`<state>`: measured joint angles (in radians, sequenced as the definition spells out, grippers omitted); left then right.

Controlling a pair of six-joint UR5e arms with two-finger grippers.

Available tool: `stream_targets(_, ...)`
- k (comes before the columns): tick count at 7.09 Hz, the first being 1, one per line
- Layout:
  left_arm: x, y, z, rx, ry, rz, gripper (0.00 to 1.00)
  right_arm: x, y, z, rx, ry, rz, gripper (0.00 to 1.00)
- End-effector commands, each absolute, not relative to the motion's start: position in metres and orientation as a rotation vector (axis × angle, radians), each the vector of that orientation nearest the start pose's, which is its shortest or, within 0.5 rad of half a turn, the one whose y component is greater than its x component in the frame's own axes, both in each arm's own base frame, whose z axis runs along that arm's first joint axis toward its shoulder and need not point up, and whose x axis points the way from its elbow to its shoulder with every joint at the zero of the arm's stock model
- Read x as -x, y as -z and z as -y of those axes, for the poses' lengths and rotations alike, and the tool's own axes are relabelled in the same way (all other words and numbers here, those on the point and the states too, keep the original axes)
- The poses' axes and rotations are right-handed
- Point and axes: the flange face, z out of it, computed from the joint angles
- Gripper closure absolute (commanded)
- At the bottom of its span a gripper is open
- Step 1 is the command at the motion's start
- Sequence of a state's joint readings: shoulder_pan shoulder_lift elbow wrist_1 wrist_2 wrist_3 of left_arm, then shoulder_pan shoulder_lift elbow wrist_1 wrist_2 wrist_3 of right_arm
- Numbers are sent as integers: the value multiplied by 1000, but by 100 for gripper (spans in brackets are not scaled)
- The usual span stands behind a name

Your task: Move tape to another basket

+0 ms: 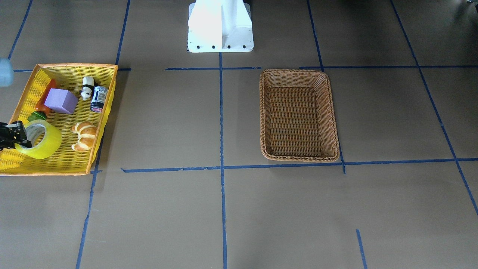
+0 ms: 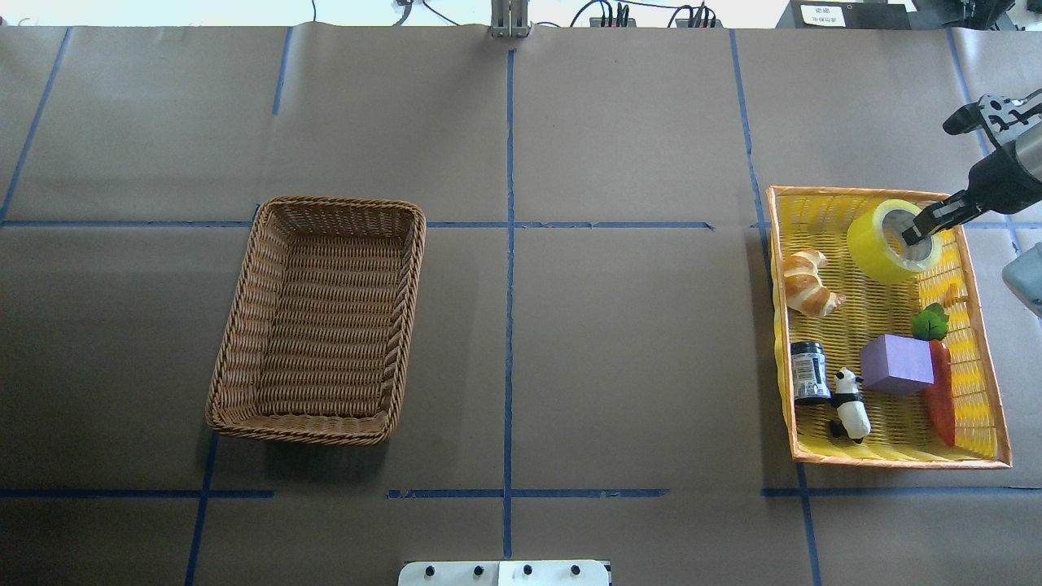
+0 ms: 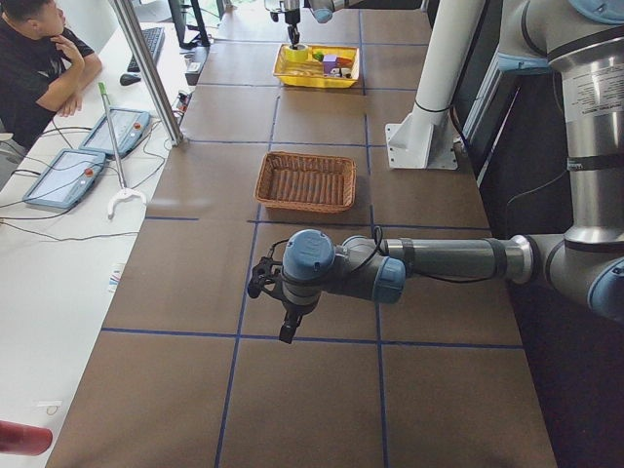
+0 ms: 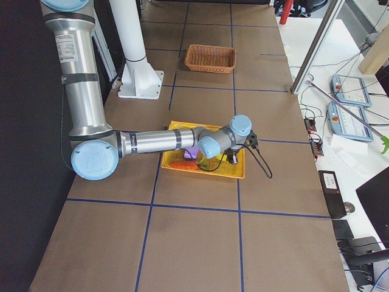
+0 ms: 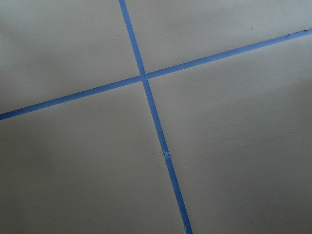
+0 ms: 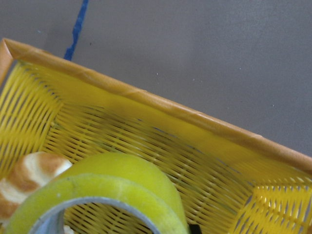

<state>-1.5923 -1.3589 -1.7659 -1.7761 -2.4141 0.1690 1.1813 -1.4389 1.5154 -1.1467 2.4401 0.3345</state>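
Note:
The tape (image 2: pixel 881 246), a yellow-green roll with a whitish core, is tilted on edge in the far corner of the yellow basket (image 2: pixel 887 462). My right gripper (image 2: pixel 926 226) is shut on the tape's wall, with one finger inside the core. The same grip shows in the front-facing view, gripper (image 1: pixel 18 137) on tape (image 1: pixel 43 140). The right wrist view shows the roll (image 6: pixel 122 195) close up. The brown wicker basket (image 2: pixel 317 203) stands empty on the left half of the table. My left gripper (image 3: pixel 283 314) hovers over bare table; I cannot tell if it is open.
The yellow basket also holds a croissant (image 2: pixel 806 282), a purple cube (image 2: pixel 895 364), a toy panda (image 2: pixel 849 403), a black can (image 2: pixel 810 372) and a toy carrot (image 2: pixel 940 395). The robot's white base (image 1: pixel 220 26) is at the table's middle edge. An operator (image 3: pixel 39 58) sits alongside.

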Motion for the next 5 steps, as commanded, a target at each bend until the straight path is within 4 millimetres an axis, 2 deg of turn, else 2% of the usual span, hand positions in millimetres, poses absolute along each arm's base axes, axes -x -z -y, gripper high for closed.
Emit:
stream_targets(1, 68, -613, 417, -362, -254, -810, 0, 158, -529, 543, -163, 49, 1071, 100)
stream_targets(2, 66, -607, 419, -384, -238, -813, 0, 158, -518, 539, -183, -24, 1126, 100)
stream_targets(4, 8, -586, 428, -386, -228, -871, 0, 178, -498, 522, -212, -130, 1234, 100)
stream_targets(5, -16, -564, 434, -398, -127, -934, 0, 188, -483, 516, -212, -163, 1293, 100)
